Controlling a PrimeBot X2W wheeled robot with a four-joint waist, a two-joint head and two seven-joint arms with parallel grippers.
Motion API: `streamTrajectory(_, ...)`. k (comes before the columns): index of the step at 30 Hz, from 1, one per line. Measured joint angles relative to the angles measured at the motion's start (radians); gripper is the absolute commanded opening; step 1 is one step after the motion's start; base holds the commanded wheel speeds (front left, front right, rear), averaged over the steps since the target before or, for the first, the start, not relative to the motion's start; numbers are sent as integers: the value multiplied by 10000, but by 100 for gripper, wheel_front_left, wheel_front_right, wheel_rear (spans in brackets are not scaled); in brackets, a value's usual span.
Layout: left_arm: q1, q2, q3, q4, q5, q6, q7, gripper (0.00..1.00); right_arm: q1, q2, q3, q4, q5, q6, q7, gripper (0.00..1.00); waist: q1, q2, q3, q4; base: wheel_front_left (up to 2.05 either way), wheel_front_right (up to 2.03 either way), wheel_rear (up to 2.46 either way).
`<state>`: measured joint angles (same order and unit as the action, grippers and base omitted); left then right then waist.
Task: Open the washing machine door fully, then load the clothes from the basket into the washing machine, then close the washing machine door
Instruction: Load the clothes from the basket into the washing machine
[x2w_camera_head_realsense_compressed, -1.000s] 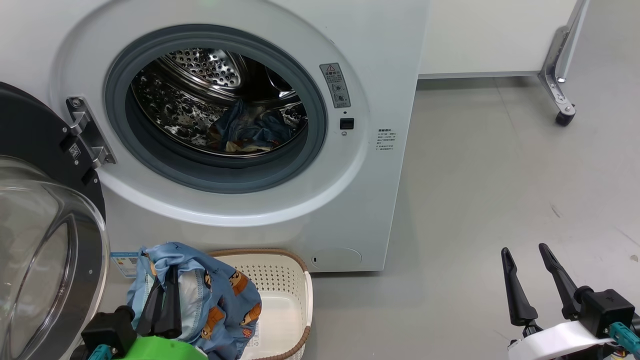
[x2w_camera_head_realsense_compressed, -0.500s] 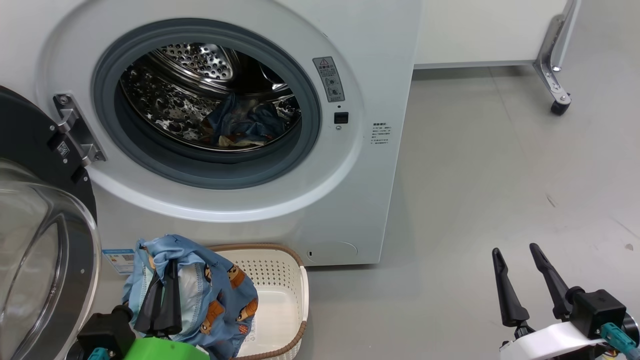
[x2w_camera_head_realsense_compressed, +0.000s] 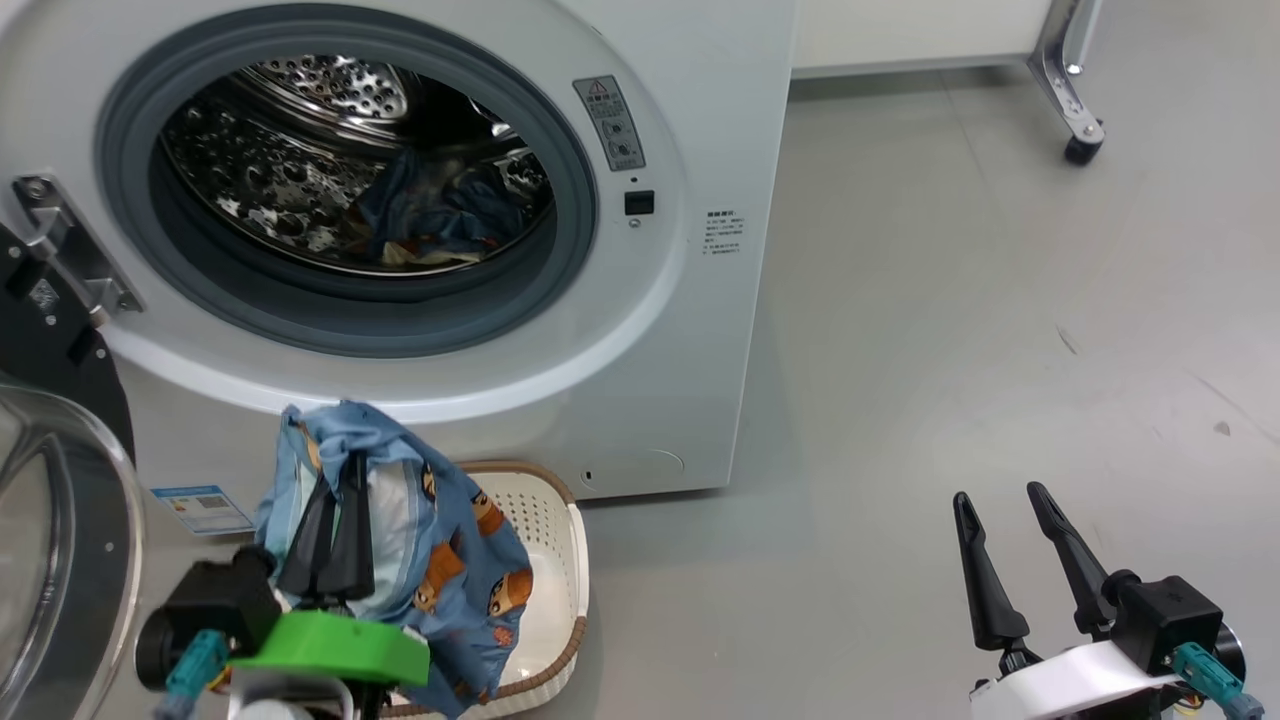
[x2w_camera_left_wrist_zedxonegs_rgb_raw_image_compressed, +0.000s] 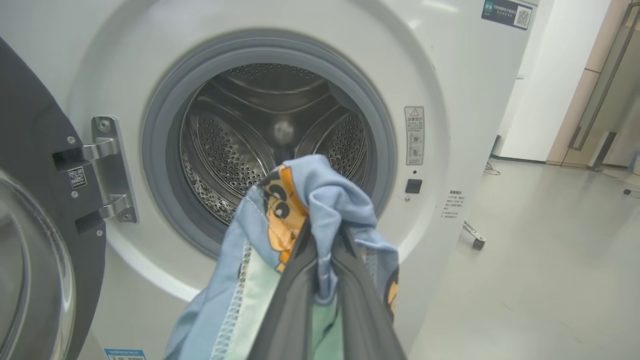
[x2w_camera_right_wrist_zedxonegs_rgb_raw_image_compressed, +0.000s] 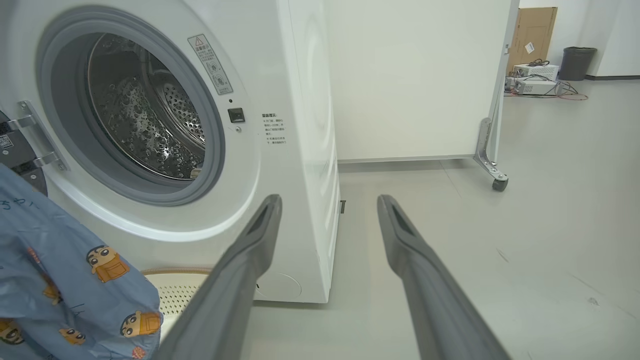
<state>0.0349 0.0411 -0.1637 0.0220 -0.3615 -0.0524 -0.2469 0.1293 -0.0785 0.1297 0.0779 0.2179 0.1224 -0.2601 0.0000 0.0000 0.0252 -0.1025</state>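
Left gripper (x2w_camera_head_realsense_compressed: 345, 470): pinching the clothes (x2w_camera_head_realsense_compressed: 450, 540) above the basket (x2w_camera_head_realsense_compressed: 562, 560).
Right gripper (x2w_camera_head_realsense_compressed: 998, 495): fingers spread, empty.
Washing machine door (x2w_camera_head_realsense_compressed: 60, 350): open.

Head view: high up, tilted down at the washing machine (x2w_camera_head_realsense_compressed: 690, 330) front and the floor (x2w_camera_head_realsense_compressed: 950, 300). Left wrist view: close in, facing squarely into the drum (x2w_camera_left_wrist_zedxonegs_rgb_raw_image_compressed: 280, 130). Right wrist view: low, set further right, looking obliquely across the front. All three share the drum opening and the door hinge (x2w_camera_head_realsense_compressed: 70, 250).
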Motion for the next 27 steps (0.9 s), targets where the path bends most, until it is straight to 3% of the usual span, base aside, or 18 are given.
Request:
streamTrajectory(10, -1680, 257, 669, 537, 17, 330, 458, 0, -595, 140, 263, -61, 15, 0, 0, 100, 0, 0, 859, -540, 0, 0, 0)
streamTrajectory(19, -3373, 863, 1375, 1262, 17, 560, 802, 0, -1042, 184, 533, -48, 44, 0, 0, 100, 1, 0, 1560, -1290, 0, 0, 0)
streamTrajectory(25, -4277, 1415, 1774, 2063, 23, 719, 1129, 0, -1262, 244, 826, -50, 178, 0, 0, 100, 1, 0, 2028, -1809, 0, 0, 0)
streamTrajectory(27, -4777, 1868, 1906, 2414, 240, 796, 1313, 0, -1302, 286, 974, -52, 247, 0, 0, 100, 1, 0, 2314, -2051, 0, 0, 0)
